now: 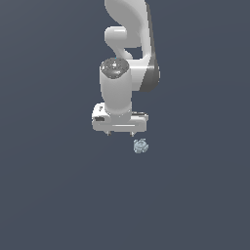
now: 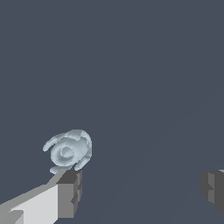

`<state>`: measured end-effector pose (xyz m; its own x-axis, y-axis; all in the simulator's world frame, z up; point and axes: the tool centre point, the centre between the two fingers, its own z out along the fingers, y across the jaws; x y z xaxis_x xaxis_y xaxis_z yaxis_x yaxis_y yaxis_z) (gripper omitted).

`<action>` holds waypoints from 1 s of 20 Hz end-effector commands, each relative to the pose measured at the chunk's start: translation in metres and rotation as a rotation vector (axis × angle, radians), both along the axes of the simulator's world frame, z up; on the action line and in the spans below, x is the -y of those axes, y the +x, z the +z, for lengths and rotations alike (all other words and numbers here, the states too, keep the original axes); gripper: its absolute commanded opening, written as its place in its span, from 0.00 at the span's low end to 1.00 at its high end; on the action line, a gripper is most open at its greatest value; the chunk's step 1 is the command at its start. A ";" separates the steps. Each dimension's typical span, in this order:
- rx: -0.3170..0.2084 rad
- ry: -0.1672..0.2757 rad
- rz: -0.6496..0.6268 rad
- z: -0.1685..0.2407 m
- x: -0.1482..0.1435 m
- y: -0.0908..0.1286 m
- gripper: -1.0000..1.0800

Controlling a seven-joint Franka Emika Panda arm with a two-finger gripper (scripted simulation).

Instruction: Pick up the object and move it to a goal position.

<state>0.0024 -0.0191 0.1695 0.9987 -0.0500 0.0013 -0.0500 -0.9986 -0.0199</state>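
Note:
The object (image 1: 140,145) is a tiny pale blue-grey knobbly piece lying on the dark grey floor. It sits just below and toward the exterior view's right of my white gripper (image 1: 120,133). In the wrist view the object (image 2: 68,151) lies just past one fingertip (image 2: 70,192), outside the gap between the fingers. The gripper (image 2: 142,190) is open wide and holds nothing. The other fingertip (image 2: 213,189) shows at the frame's edge.
The white arm (image 1: 128,53) rises behind the gripper toward the exterior view's top. The floor (image 1: 58,185) is a plain dark grey surface. No goal marker shows.

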 end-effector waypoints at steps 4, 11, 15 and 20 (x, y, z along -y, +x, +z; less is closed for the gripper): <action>-0.001 -0.003 0.002 0.000 0.004 0.000 0.96; -0.007 -0.019 0.004 0.001 0.025 0.001 0.96; -0.007 -0.019 0.014 -0.002 0.020 0.001 0.96; -0.006 -0.023 0.080 -0.019 -0.006 0.000 0.96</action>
<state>0.0034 -0.0233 0.1565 1.0000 0.0055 -0.0034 0.0055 -1.0000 0.0022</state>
